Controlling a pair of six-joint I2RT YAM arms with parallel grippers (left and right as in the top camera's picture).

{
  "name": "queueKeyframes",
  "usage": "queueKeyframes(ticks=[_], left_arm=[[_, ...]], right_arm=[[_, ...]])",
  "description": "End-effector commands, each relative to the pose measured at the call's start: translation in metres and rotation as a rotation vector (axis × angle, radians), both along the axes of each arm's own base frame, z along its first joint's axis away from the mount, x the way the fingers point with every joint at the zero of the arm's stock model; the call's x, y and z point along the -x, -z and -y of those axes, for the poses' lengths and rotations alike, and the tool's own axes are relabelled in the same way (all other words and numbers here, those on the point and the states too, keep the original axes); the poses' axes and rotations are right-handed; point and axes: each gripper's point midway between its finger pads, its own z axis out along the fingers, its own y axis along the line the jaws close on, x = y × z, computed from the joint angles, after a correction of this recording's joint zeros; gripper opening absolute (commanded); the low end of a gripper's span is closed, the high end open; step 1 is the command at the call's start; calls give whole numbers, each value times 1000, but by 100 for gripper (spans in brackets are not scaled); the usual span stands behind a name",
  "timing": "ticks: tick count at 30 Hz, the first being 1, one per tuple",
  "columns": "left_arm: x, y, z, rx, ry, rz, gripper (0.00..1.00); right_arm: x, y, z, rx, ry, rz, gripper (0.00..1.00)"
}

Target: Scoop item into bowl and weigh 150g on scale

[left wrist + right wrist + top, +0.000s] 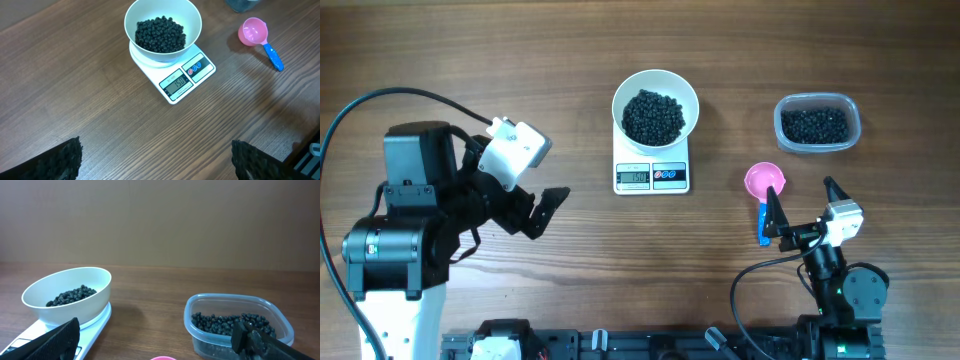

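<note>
Wood table (470, 50). White bowl (622, 98) w/ heap of black pellets (653, 116) sits on scale (652, 176), top centre. More pellets in clear tub (782, 125), upper right; pink scoop (764, 181) lies just below-left of it. Left gripper (542, 212), lower left, & right gripper (802, 198), lower right: both spread wide, holding nothing.

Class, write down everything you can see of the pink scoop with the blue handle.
The small pink plastic-looking scoop has a round cup and a short blue handle. It lies flat on the brown wooden table, mouth up and empty, between the white kitchen scale and the clear plastic tub of black pellets, touching neither. Its handle points toward the open right gripper, whose finger overlaps it from overhead; the left wrist view shows nothing gripping it.
</note>
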Motion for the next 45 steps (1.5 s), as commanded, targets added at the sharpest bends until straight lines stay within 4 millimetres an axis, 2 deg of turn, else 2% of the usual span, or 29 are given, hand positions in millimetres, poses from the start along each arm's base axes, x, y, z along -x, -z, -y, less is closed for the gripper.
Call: queueKeyframes(ticks=[1,24,33,39,43,45], left_arm=[[-1,-6,1,5,18,22,100],[1,-9,4,34,11,18,100],[-4,-11,1,17,2,42,100],[3,-6,3,42,-15,-8,100],[6,-13,-9,79,-174,1,100],[14,-16,-9,125,-224,28,100]], right_arm=[[0,-1,0,14,5,14,100],[0,-1,0,14,5,14,100],[0,-1,0,13,5,14,100],[0,-1,0,14,5,14,100],[0,-1,0,14,5,14,100],[0,-1,0,14,5,14,100]])
